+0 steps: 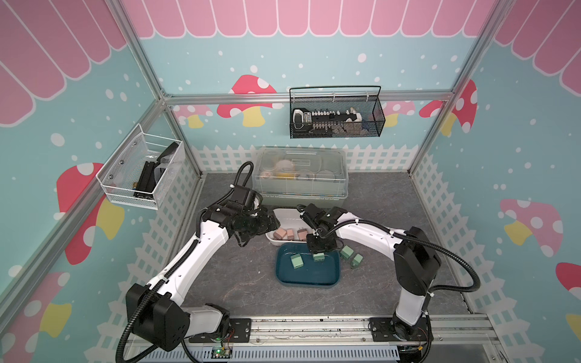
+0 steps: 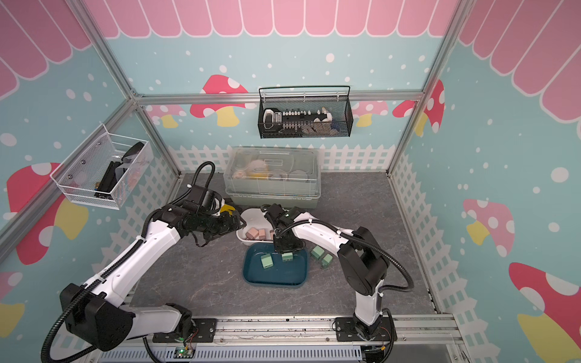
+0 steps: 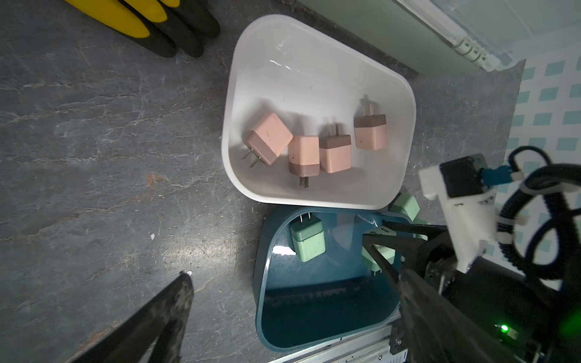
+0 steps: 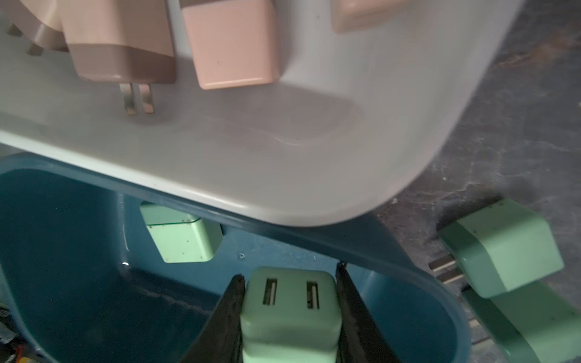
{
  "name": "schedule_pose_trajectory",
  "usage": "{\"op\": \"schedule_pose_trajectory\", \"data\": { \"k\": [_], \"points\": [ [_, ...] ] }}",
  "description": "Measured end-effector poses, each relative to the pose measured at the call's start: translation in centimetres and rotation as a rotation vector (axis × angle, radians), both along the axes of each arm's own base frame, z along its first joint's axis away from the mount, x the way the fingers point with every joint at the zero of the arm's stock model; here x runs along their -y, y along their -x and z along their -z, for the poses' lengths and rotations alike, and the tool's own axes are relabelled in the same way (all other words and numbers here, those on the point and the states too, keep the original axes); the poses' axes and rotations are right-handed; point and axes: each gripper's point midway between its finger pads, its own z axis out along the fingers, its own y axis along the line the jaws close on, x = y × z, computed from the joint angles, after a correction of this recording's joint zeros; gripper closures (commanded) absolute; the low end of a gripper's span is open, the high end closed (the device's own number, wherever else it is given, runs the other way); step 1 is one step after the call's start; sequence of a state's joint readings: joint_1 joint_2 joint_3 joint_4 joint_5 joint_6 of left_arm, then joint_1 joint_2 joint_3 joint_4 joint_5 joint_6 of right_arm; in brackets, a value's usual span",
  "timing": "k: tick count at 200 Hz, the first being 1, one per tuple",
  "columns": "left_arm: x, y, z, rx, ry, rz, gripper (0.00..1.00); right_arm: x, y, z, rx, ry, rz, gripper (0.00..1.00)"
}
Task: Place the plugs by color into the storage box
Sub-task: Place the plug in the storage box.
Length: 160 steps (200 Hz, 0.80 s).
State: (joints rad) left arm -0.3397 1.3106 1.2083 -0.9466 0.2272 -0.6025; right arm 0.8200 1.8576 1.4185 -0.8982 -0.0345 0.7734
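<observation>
Mint green plug [image 4: 289, 314] is being held over the inside of the dark teal storage box [image 1: 308, 284], pinched between the jaws of the right end effector [image 1: 318, 250]. Another green plug [image 1: 296, 261] is lying inside that box. Two more green plugs [image 1: 346, 252] are sitting on the table [image 1: 235, 283] just beside it. Four pink plugs [image 3: 268, 138] are resting in the white storage box [image 3: 229, 125]. The left end effector [image 1: 273, 223] is hovering beside it, spread wide and holding nothing.

Pink plugs [image 4: 231, 47] partly beyond the right wrist view's edge
</observation>
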Motion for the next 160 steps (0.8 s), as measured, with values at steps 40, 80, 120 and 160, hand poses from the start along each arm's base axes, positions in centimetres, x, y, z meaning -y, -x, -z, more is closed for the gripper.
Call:
{"op": "schedule_pose_trajectory", "data": {
  "k": [40, 80, 120, 160],
  "points": [
    [-0.6, 0.6, 0.0, 0.005, -0.006, -0.011, 0.01, -0.8, 0.5, 1.3, -0.005, 0.023, -0.048, 0.73],
    [-0.8, 1.0, 0.4, -0.004, -0.009, -0.015, 0.02, -1.2, 0.5, 3.7, -0.023, 0.059, -0.063, 0.72],
    [-0.9, 1.2, 0.8, -0.014, -0.012, -0.015, 0.01, -1.9, 0.4, 4.4, -0.021, 0.069, -0.073, 0.69],
    [-0.9, 1.3, 0.7, -0.011, -0.011, -0.016, 0.02, -3.5, 0.2, 4.4, -0.008, 0.052, -0.094, 0.61]
  ]
}}
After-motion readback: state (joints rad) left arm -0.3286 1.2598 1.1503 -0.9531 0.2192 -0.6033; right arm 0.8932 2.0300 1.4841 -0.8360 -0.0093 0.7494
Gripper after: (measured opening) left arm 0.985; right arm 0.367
